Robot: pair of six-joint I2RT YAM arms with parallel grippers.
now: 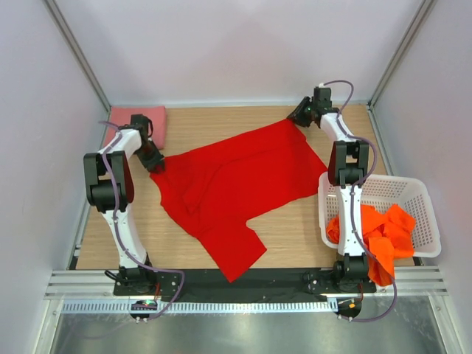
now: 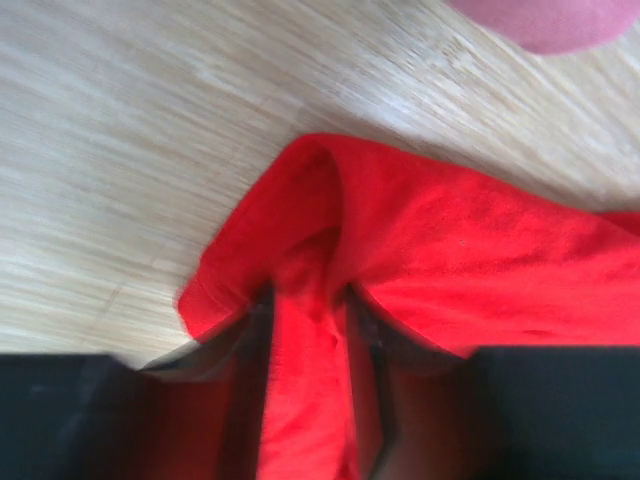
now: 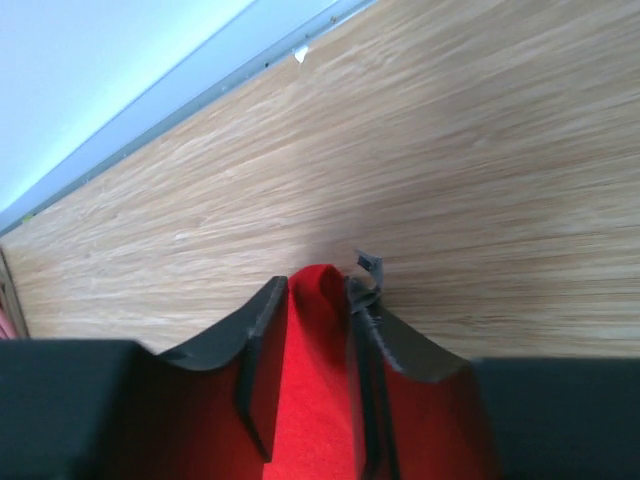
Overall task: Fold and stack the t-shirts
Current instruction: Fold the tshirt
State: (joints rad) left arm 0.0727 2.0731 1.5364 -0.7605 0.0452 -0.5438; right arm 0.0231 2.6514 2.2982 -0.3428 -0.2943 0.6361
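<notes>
A bright red t-shirt [image 1: 236, 184] lies spread out and rumpled across the middle of the table. My left gripper [image 1: 156, 164] is at its left corner. In the left wrist view the left gripper [image 2: 308, 300] is opening around a fold of the red cloth [image 2: 470, 250]. My right gripper [image 1: 299, 116] is at the shirt's far right corner. The right wrist view has the right gripper [image 3: 318, 290] opening around a narrow fold of red cloth [image 3: 320, 400] just above the wood. A folded salmon pink t-shirt [image 1: 140, 122] lies at the back left, and orange t-shirts [image 1: 376, 232] fill the basket.
A white lattice basket [image 1: 424, 214] stands at the right beside the right arm's base, with orange cloth hanging over its near rim. White walls close the table at the back and both sides. The pink shirt's edge [image 2: 545, 20] lies close to the left gripper.
</notes>
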